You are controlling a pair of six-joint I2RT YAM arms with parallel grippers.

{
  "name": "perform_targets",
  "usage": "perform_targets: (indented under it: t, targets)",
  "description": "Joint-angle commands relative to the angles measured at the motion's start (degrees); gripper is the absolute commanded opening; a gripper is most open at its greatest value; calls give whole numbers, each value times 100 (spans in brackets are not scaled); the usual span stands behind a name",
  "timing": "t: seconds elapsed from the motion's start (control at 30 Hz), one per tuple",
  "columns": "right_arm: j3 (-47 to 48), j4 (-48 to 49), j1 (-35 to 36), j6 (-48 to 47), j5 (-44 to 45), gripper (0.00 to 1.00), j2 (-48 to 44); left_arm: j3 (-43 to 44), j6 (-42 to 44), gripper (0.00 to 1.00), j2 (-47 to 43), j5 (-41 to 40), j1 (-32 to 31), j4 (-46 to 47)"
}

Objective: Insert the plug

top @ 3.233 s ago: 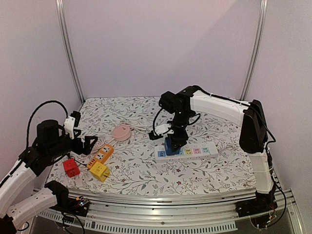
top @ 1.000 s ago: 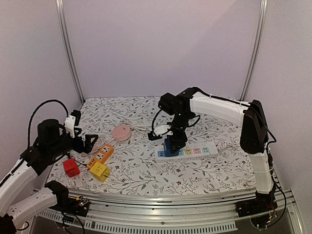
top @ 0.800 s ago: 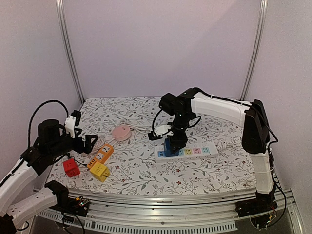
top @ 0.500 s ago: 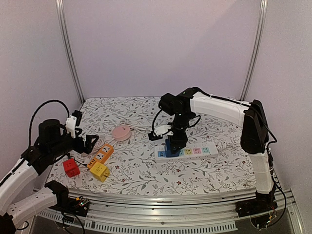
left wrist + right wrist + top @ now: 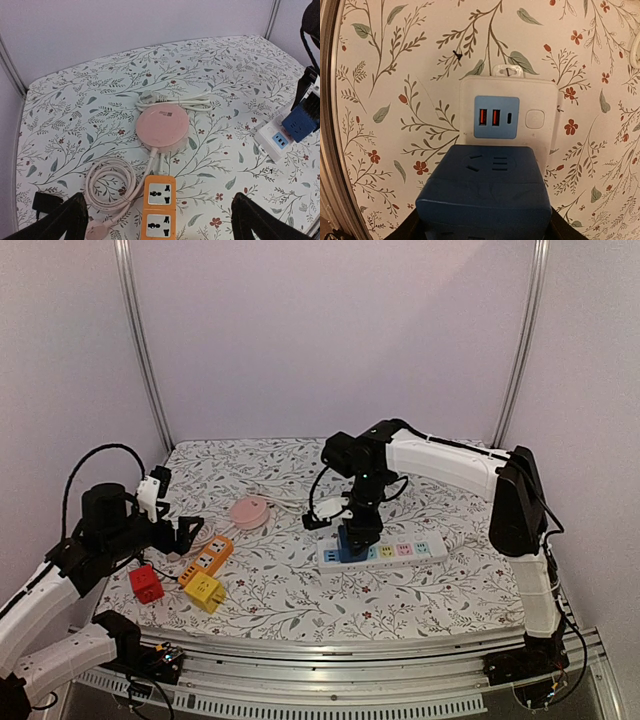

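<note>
right jaws are gripping the blue plug cube [image 5: 485, 192] by its sides, closed on it, over the left end of the white power strip [image 5: 507, 107], just beside its usb panel. i cannot tell if the pins are seated. i am aiming to press straight down with the cube square to the strip, no rocking. left jaws are hanging wide open, empty, above the orange strip [image 5: 159, 212].

You're working inside pale lilac walls [image 5: 320, 340]; two metal posts [image 5: 141, 340] are standing at the back corners, and floral cloth [image 5: 300, 600] is covering the table [image 5: 330, 652].
</note>
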Motion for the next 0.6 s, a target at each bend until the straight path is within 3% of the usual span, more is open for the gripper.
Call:
perform_targets:
  t: [0.0, 0.57]
  targets:
    - [138, 20, -8, 5, -80, 0, 293, -97, 102, 100, 21, 11, 64, 126]
    - [635, -185, 66, -161, 319, 0, 224, -141, 180, 100, 27, -10, 65, 206]
